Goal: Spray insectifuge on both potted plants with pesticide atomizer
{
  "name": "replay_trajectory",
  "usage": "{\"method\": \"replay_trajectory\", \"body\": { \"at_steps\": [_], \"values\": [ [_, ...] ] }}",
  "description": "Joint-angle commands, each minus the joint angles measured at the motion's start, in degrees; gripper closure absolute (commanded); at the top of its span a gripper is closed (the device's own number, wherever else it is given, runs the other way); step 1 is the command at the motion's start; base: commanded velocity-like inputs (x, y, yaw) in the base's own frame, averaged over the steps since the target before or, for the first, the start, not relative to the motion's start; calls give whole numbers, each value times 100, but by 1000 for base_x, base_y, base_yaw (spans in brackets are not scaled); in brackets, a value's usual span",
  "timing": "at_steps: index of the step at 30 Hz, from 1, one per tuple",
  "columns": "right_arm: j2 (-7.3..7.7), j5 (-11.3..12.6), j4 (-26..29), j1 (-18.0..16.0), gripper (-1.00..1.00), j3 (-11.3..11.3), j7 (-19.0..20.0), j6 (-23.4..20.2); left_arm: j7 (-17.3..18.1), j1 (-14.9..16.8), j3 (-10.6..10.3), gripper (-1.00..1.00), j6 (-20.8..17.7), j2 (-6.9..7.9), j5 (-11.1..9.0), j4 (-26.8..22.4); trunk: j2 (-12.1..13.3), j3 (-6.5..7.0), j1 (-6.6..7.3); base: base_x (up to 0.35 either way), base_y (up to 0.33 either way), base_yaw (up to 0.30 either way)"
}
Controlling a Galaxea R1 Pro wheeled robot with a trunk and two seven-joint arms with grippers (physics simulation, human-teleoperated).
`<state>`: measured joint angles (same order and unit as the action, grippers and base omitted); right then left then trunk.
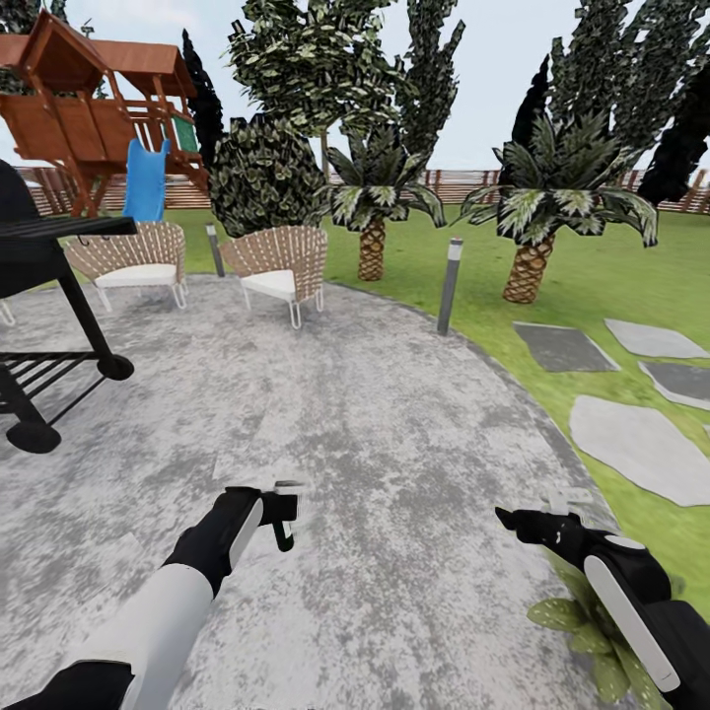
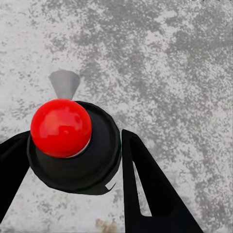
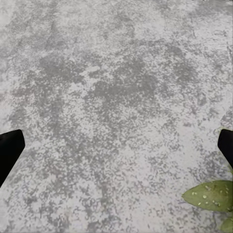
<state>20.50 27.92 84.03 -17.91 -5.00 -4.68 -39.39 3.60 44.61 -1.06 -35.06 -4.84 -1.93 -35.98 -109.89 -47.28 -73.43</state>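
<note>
Left jaws: our left gripper (image 2: 73,160) is pinching the pesticide atomizer (image 2: 73,145). In the left wrist view the two black fingers (image 2: 145,184) press against either side of its dark body, and the red ball cap (image 2: 60,127) faces the camera.

Atomizer from the head view: the pesticide atomizer (image 1: 283,528) sits at the tip of the left gripper (image 1: 276,513) as a slim dark shape hanging below a pale top. We hold it out over the grey patio (image 1: 394,424), clear of the ground; we judge this is so it can be carried and aimed.

Right jaws: our right gripper (image 1: 518,518) is spread and empty. In the right wrist view its two dark fingertips (image 3: 9,150) sit wide apart at the frame's edges, with only paving between them.

Potted plant: one potted plant (image 1: 582,631), a low rosette of olive-green leaves, lies right under the right forearm at the patio's rim. A leaf of it (image 3: 211,195) shows in the right wrist view.

Relative to the plant: the atomizer is well apart from it, across the patio.

Step in hand: the pickup looks done; spraying is not yet begun. We judge the nozzle must be brought over this rosette next.

Farther out: bollard lamp (image 1: 450,286), two wicker chairs (image 1: 281,266), palms (image 1: 532,222) and playhouse (image 1: 94,108) beyond.
</note>
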Motion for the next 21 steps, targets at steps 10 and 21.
{"method": "replay_trajectory", "body": {
  "at_steps": [10,21],
  "values": [
    [6,56,8,-2,-100,-9,-49,-16,1,3,-15,100,-36,-8,-18,-5,-3,-31,1,0,0,224],
    [5,56,8,-2,-100,-9,-51,-16,1,3,-8,100,-36,-34,-30,-2,-3,-7,1,125,5,238]
  ]
}}
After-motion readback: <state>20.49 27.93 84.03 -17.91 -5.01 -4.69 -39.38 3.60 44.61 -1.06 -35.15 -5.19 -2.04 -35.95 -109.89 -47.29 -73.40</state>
